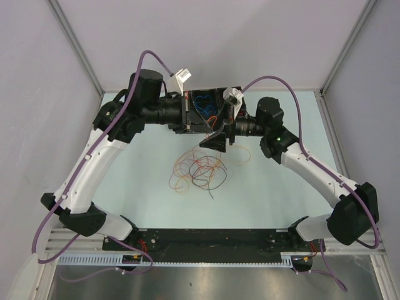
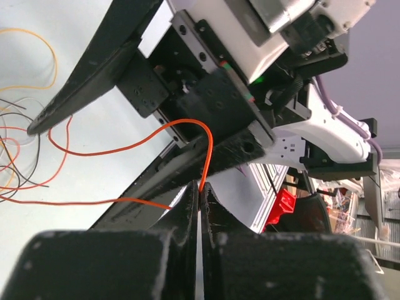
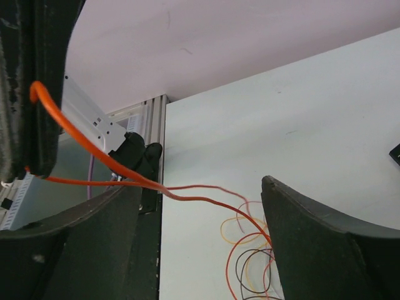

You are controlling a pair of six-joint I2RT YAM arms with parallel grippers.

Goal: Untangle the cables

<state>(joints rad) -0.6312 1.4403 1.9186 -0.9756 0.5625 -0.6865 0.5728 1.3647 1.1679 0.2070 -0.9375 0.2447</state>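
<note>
A loose tangle of cables point(image 1: 199, 169) in red, orange-yellow and black lies on the pale table, below the two grippers. Part of it shows in the left wrist view point(image 2: 19, 156) and in the right wrist view point(image 3: 247, 259). My left gripper point(image 2: 201, 187) is shut on one orange-red cable point(image 2: 125, 149), held above the table point(image 1: 209, 122). That cable point(image 3: 187, 199) runs down between the wide-apart fingers of my open right gripper point(image 3: 199, 187), which holds nothing and faces the left gripper point(image 1: 222, 130). A blue curl point(image 1: 203, 105) of cable lies in a black bin at the back of the table, behind the grippers.
Grey walls close in the table at the back and sides. An aluminium rail point(image 3: 147, 125) runs along the table's edge. The arm bases stand on a black bar point(image 1: 212, 237) at the near edge. Purple hoses point(image 1: 281, 80) arch over both arms.
</note>
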